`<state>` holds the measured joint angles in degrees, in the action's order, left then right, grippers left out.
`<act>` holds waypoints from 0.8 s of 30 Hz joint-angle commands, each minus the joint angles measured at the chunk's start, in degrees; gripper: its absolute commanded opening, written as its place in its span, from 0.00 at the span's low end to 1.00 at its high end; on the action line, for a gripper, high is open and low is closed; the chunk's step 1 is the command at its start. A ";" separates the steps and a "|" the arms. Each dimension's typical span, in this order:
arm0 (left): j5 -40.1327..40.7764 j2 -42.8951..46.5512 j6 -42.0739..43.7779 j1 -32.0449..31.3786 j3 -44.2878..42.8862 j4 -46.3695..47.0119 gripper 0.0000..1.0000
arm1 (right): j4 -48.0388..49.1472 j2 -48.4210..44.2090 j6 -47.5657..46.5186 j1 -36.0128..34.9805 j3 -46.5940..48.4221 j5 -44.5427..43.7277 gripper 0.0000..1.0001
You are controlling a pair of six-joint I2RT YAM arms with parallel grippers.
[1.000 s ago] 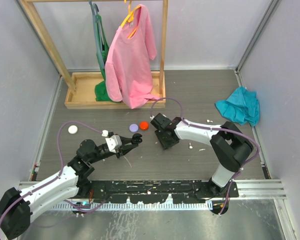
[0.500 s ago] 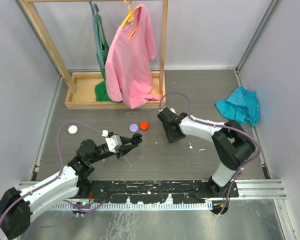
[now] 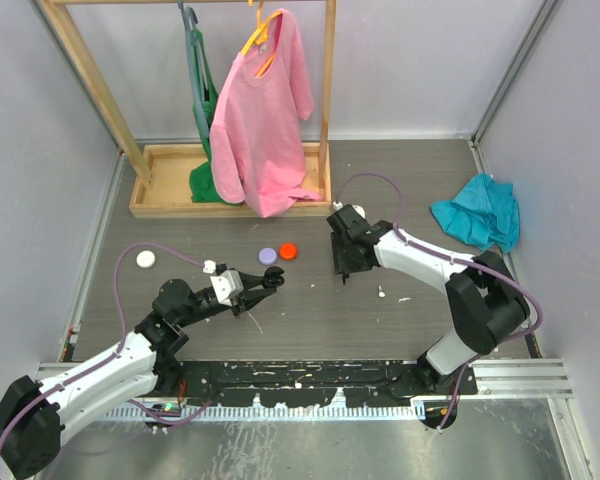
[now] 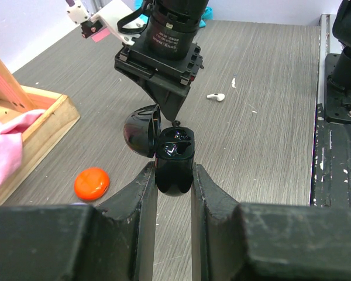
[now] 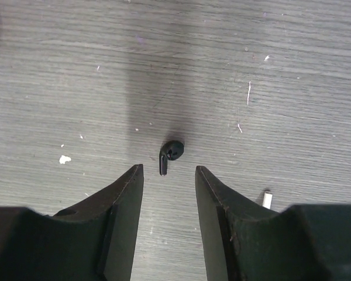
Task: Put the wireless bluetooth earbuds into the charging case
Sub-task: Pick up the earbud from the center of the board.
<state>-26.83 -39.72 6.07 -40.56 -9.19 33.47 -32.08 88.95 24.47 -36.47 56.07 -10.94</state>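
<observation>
My left gripper [image 4: 174,175] is shut on a glossy black charging case [image 4: 174,161], held above the floor with its lid [image 4: 140,130] swung open to the left. From the top view this gripper [image 3: 270,282] sits left of centre. My right gripper [image 5: 168,170] points down at the floor, open, with nothing between its fingers. A black earbud [image 5: 169,155] lies on the floor just beyond its fingertips. A white earbud [image 5: 268,199] lies to the right of it, and also shows on the floor as a white earbud [image 3: 381,293] near the right gripper [image 3: 344,268].
A red round case [image 3: 287,250] and a lilac one [image 3: 268,255] lie between the arms, and a white one [image 3: 145,259] sits far left. A wooden rack base [image 3: 170,205] with a pink shirt [image 3: 262,110] stands at the back. A teal cloth [image 3: 477,212] lies back right.
My right arm has swung to the right, away from the held case, and its jaws have widened slightly. The left arm and the case have not moved.
</observation>
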 commanded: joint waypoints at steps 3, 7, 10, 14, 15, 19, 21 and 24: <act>-0.47 1.11 0.35 -0.17 -2.11 1.95 0.00 | 3.35 3.04 5.31 1.90 -0.15 3.29 0.45; -0.63 1.14 0.35 -0.20 -2.14 1.95 0.00 | 4.27 4.33 5.79 2.56 -0.26 3.61 0.43; -0.76 1.14 0.35 -0.16 -2.15 1.95 0.00 | 4.91 5.21 5.92 3.11 -0.36 4.65 0.42; -0.77 1.31 0.35 -0.16 -2.16 1.81 0.00 | 5.11 6.40 5.71 3.42 -0.40 5.30 0.39; -0.86 1.39 0.35 -0.15 -2.15 1.78 0.00 | 5.13 6.63 5.76 3.48 -0.32 5.48 0.38; -0.92 1.32 0.35 -0.18 -2.15 1.76 0.00 | 4.96 7.14 5.58 3.53 -0.44 6.07 0.37; -0.93 1.32 0.35 -0.16 -2.15 1.76 0.00 | 4.77 7.33 5.42 3.52 -0.44 6.10 0.36; -0.94 1.23 0.35 -0.16 -2.20 1.77 0.00 | 4.60 7.67 5.17 3.51 -0.59 6.02 0.34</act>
<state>-27.00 -39.11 6.04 -40.56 -9.19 33.30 -28.34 95.88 29.12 -33.19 55.53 -5.61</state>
